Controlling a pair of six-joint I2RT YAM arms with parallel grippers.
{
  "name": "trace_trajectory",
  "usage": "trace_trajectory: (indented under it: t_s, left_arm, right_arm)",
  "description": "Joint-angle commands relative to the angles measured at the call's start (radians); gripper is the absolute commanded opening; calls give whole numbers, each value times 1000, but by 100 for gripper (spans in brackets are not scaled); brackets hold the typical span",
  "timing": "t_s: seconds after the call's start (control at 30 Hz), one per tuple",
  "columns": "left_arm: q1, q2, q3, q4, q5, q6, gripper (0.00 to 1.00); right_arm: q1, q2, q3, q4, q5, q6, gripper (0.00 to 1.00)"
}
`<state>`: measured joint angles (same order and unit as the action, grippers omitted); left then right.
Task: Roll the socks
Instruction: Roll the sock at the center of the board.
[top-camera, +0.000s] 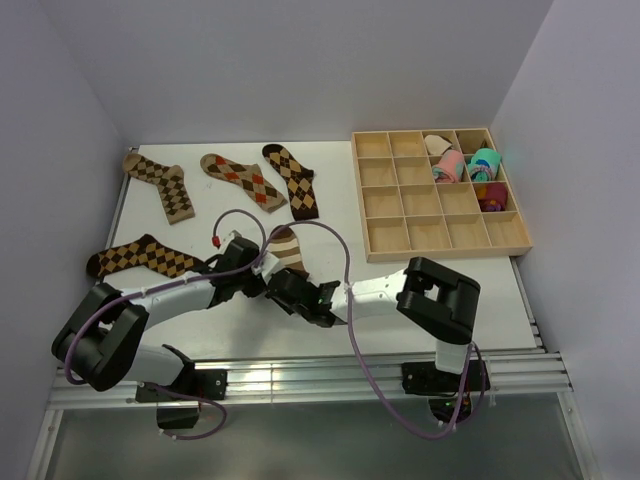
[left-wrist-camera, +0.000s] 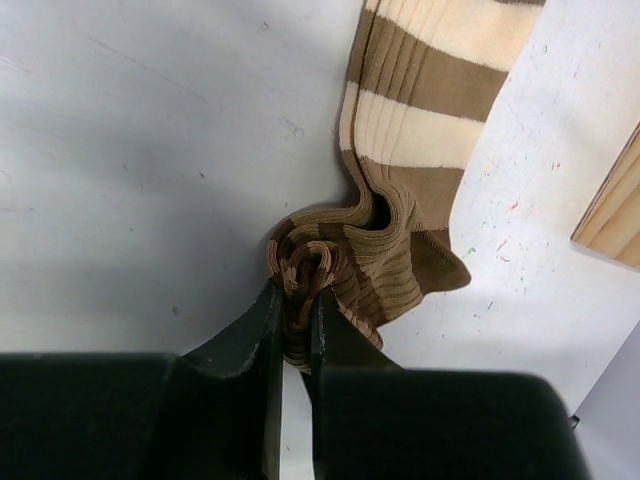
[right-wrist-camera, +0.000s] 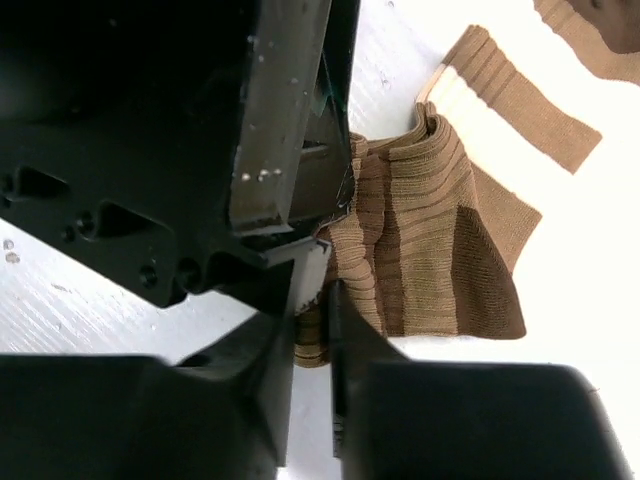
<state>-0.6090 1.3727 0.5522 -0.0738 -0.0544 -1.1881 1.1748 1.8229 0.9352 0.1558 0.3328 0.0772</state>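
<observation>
Between the fingers of my left gripper (left-wrist-camera: 296, 300) I see the coiled end of the striped sock (left-wrist-camera: 430, 110) pinched tight. My right gripper (right-wrist-camera: 312, 305) is closed narrow on the same bunched end, right beside it. The sock's flat remainder lies on the table (top-camera: 190, 228) near the front middle, with four argyle socks (top-camera: 245, 180) beyond to the left and the wooden tray (top-camera: 450, 251) to the right.

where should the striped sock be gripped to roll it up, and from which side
Grip the coiled end of the striped sock, pinching across the spiral from its side edge, where the left gripper is shut on it. The coil is the thickest part; the rest lies flat on the table. The right gripper appears to pinch the opposite edge.
</observation>
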Motion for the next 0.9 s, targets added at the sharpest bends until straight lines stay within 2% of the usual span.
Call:
trace_trajectory:
  t_s: [0.0, 0.07, 0.2, 0.3, 0.33, 0.4, 0.43, 0.53, 0.67, 0.77, 0.87]
  left_arm:
    - [-17, 9, 5, -115, 30, 53, 0]
    - [-15, -1, 6, -121, 31, 54, 1]
    - [5, -56, -5, -127, 22, 50, 13]
    - [24, -104, -12, -141, -8, 50, 30]
    - [31, -118, -14, -145, -18, 48, 43]
    - [49, -162, -18, -161, -30, 48, 50]
    - [55, -178, -20, -167, -41, 45, 55]
    - [81, -242, -24, -204, -70, 32, 60]
    - [107, -368, -55, -241, -113, 1, 68]
    - [114, -458, -101, -247, -122, -19, 71]
    - [114, -547, -153, -253, -102, -36, 73]
  right_arm:
    - [-27, 107, 5, -137, -43, 49, 16]
    - [-38, 110, 14, -148, -69, 50, 0]
    - [-55, 101, 51, -216, -188, 55, 0]
    - [-73, 79, 95, -277, -333, 76, 0]
    - [-79, 73, 111, -320, -433, 85, 0]
    - [-96, 73, 166, -360, -503, 99, 0]
    - [-105, 85, 184, -399, -585, 113, 0]
    - [-148, 113, 247, -453, -696, 137, 0]
    - [-205, 151, 275, -444, -889, 183, 0]
    - [-250, 176, 287, -426, -983, 217, 0]
    - [-277, 202, 316, -463, -994, 213, 0]
